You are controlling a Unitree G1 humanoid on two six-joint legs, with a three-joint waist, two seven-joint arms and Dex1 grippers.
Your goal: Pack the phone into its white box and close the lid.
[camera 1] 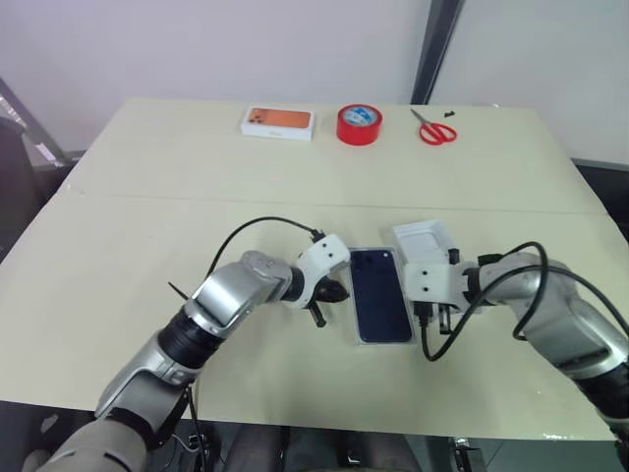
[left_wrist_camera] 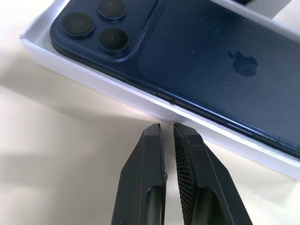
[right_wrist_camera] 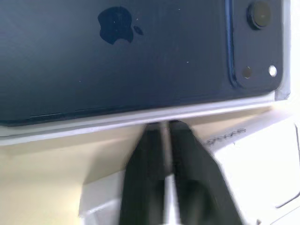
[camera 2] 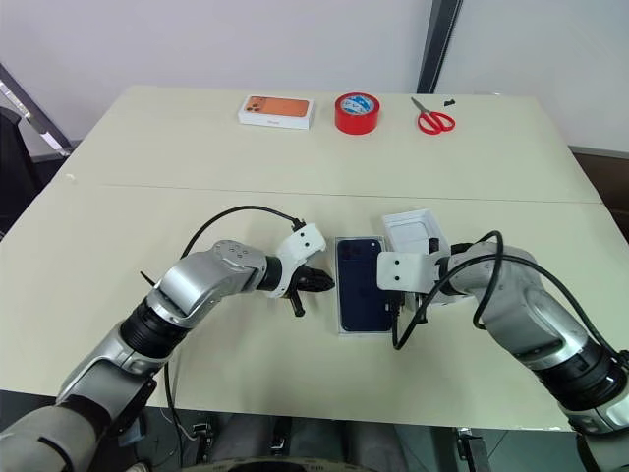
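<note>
A pale table (camera 1: 147, 197) under a plain wall. The phone (camera 1: 380, 295) lies back-up in the white box (left_wrist_camera: 140, 101) at the middle. The left gripper (left_wrist_camera: 167, 129) sits at its nine o'clock side, jaws nearly closed, holding nothing – maybe to steady it. The right gripper (right_wrist_camera: 164, 129), at three o'clock, is a sliver apart and empty, beside the white lid (camera 1: 423, 239).

the phone (left_wrist_camera: 197, 61) runs off the left wrist view's edges, so its far end is cut off. the white box (left_wrist_camera: 117, 93) shows there as both long walls and a corner. in the right wrist view, the right gripper's fingers (right_wrist_camera: 187, 187) are blurred, their gap unclear.
</note>
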